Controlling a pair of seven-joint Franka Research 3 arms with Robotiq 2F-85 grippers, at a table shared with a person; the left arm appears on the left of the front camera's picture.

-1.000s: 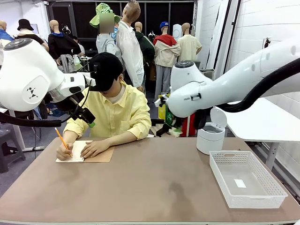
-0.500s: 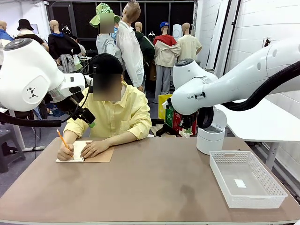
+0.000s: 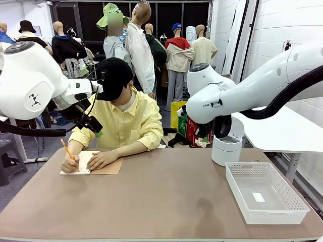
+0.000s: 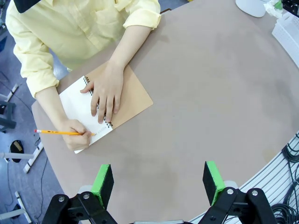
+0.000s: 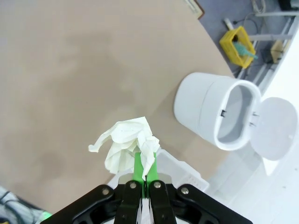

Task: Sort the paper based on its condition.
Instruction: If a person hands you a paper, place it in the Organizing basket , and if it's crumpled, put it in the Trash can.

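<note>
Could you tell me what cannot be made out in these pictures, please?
Left wrist view: writing on the notebook, too small, partly under the person's hand.
Front view: white slip in the basket, too small.
Right wrist view: basket mostly behind the crumpled paper and right gripper.

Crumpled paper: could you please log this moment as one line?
right gripper: shut on crumpled paper | left gripper: open, empty | bin: lid open | person: writing in notebook

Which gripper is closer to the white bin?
Right. The right gripper, shut on crumpled paper, hangs just beside the bin; the left gripper is across the table, near the person.
</note>
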